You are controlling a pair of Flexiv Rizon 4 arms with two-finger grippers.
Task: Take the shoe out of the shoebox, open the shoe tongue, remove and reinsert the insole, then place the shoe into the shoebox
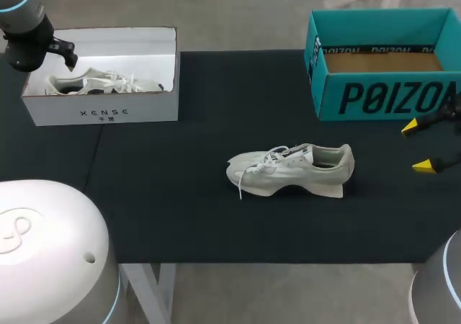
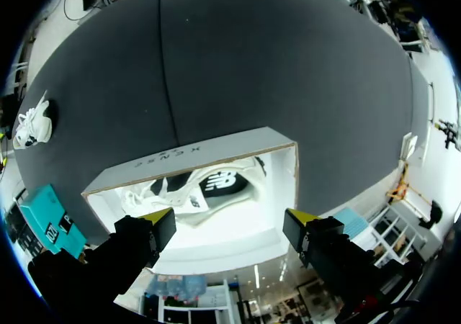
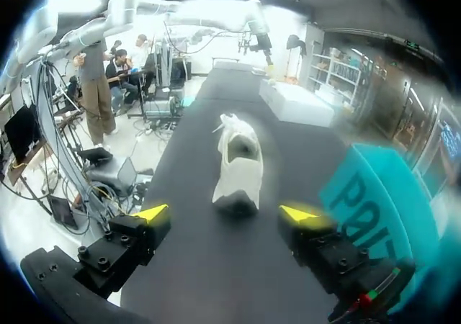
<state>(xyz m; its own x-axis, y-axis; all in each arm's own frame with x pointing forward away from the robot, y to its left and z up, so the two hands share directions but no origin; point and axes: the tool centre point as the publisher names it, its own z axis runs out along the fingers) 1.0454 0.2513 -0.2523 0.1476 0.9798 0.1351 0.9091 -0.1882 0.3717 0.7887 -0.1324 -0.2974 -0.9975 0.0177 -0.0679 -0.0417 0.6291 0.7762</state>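
While white shoebox (image 1: 101,112) holds shoe (image 1: 108,84), other shoe (image 1: 292,169) outside

Large dark lettering on the teal shoebox (image 1: 374,97) front wall, upper right; small dark lettering on the white shoebox (image 1: 72,112) front, upper left.

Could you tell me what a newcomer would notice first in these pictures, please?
A white shoe stands alone mid-table. Behind it to the right is an open, empty teal box; at the back left a white box holds a second shoe, the open left gripper above it.
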